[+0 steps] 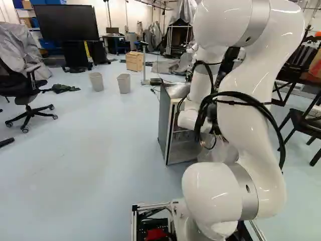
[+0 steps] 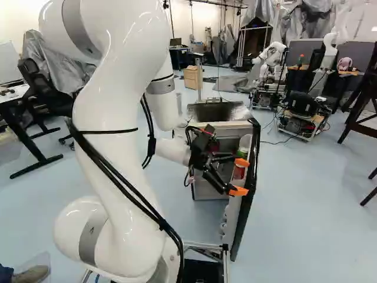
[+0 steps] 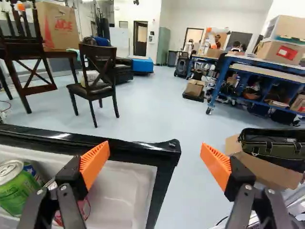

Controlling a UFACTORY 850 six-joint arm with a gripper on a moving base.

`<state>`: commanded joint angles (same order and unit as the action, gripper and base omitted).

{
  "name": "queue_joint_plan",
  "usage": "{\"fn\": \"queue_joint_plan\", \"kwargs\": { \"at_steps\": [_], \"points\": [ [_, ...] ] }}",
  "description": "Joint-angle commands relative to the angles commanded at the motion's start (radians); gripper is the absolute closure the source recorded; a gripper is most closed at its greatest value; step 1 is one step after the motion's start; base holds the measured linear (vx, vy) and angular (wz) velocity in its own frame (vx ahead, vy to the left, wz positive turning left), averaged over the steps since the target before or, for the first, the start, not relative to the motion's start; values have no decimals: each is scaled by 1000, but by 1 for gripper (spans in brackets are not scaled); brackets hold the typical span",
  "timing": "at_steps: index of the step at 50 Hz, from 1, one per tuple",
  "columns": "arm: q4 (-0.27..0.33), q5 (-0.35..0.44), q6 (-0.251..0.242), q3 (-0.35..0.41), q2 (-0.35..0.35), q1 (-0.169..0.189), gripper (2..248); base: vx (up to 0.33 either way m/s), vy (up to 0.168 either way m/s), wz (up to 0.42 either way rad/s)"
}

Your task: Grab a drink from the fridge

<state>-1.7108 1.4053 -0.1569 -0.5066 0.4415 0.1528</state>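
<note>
In the right base view my gripper is at the opened fridge door, by a red can in its shelf. The fridge stands ahead of the base, partly hidden by my arm in the left base view. In the wrist view the gripper is open, its orange pads wide apart. The black rim of the door, with its corner, shows between them. One finger overlaps a red-and-white can on the white door shelf; beyond that finger is a green can.
Two grey bins and an office chair stand left of the fridge. Another robot is behind it to the right. Past the door, the wrist view shows a dark chair, an open case and a blue workbench.
</note>
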Motion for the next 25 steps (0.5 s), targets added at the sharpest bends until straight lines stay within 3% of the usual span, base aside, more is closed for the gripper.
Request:
{"fn": "queue_joint_plan", "kwargs": {
  "at_steps": [25],
  "points": [
    [0, 0, 0, -79, 34, 173, 3, 0, 0, 0]
  ]
}}
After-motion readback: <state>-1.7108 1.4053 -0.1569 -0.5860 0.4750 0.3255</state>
